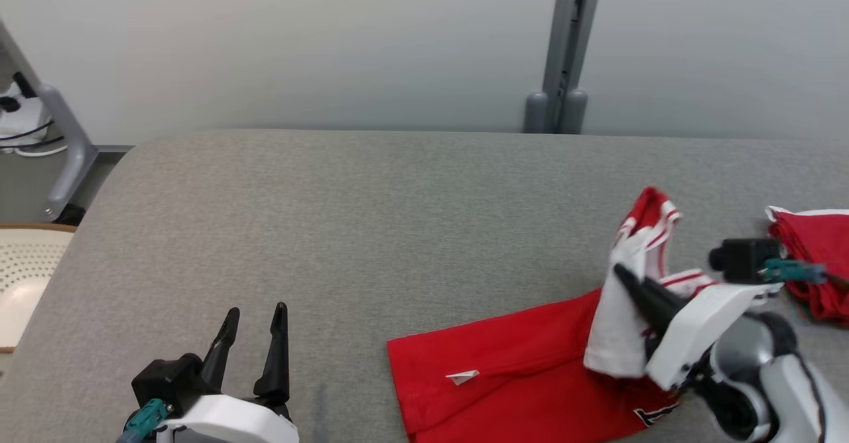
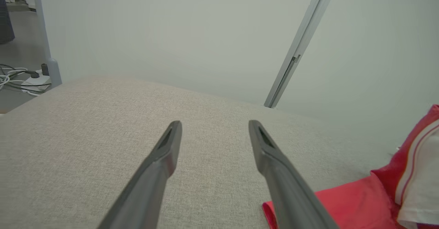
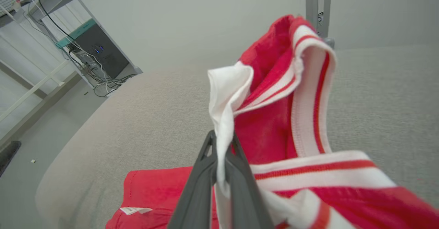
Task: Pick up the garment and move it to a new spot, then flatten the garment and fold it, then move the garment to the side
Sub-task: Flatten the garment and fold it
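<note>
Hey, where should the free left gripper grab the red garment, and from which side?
Grip the garment at its flat left hem, coming in low from where the left gripper sits. That edge lies straight and exposed on the table, while the right gripper pinches the raised white part.

- The red garment (image 1: 504, 377) runs off the bottom of the head view, so its lower part is cut off.
- Its white tag (image 1: 462, 377) is too small to read.
- A dark print (image 1: 653, 416) on it is half covered by the right arm (image 1: 783, 377).
- Another red cloth (image 1: 812, 264) is cut off by the right edge.
- The garment's white part hides one finger of the right gripper (image 1: 622, 272).
</note>
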Robot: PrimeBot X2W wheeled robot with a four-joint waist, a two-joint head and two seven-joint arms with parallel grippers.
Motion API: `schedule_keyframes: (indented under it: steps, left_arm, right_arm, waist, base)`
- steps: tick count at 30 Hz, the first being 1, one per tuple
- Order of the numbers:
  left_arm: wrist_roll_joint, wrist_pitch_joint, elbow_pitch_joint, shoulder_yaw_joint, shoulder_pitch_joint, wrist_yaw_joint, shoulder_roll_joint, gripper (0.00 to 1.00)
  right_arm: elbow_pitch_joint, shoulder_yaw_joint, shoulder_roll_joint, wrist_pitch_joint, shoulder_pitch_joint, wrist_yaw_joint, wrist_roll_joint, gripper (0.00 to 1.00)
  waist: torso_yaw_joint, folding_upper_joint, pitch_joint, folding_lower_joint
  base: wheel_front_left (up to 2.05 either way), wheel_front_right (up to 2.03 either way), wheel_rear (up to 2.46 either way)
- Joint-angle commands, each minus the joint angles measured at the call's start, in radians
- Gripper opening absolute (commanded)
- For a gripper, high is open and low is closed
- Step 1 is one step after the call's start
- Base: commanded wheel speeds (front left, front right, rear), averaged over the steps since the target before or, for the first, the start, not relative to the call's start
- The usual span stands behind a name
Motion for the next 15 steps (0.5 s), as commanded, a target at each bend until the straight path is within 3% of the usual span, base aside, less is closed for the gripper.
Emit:
schedule_keyframes:
  steps: [1,6,15]
  left_arm:
    - [0.006,-0.004,0.002,0.004,0.005,-0.004,0.0,1.0]
    - [0.008,-0.004,0.013,0.001,0.011,-0.008,-0.001,1.0]
    - [0.01,0.005,0.035,-0.014,-0.006,-0.014,0.002,1.0]
  right_arm:
    - [-0.021,0.007,0.008,0.013,0.019,0.001,-0.008,0.0]
    - [-0.095,0.036,0.074,0.067,0.083,0.001,-0.022,0.0]
    - [-0.037,0.082,0.143,0.083,0.084,0.001,-0.025,0.0]
  waist:
    - [0.027,-0.0001,-0.004,0.0]
    - [0.086,-0.0001,-0.007,0.0]
    - [0.178,-0.0001,-0.006,0.0]
  base:
    - [0.0,0.0,0.0]
    - [0.0,0.0,0.0]
    - [0.0,0.0,0.0]
